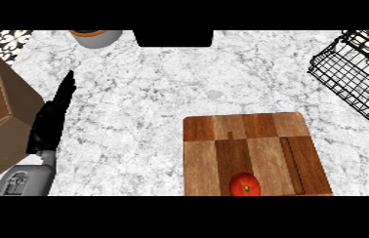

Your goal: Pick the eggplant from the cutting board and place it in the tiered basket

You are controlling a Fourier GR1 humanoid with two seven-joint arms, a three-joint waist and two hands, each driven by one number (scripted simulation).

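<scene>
eggplant: no eggplant shows anywhere in the head view; where it is cannot be told.
cutting board (252, 149): a striped wooden board lying flat at the lower right of the counter, cut off by the lower edge of the view.
on the board: one round red thing with a small stem scar, a tomato (245, 185) by the look of it, sits at the board's near edge; it is not purple or long.
tiered basket (346, 71): black wire mesh at the upper right edge, well apart from the board; only a corner shows, and what is inside cannot be seen.
left hand (52, 117): black, at the left of the view, fingers straight and together pointing up the counter, holding nothing, resting well apart from the board.
right hand: not in view.
counter (144, 95): pale marble; a grey pot (97, 37) with an orange rim stands at the top edge.
step in hand: undecided; the missing eggplant fits it being already in the hidden basket, or carried out of view.
next move: depends on finding the eggplant.
</scene>
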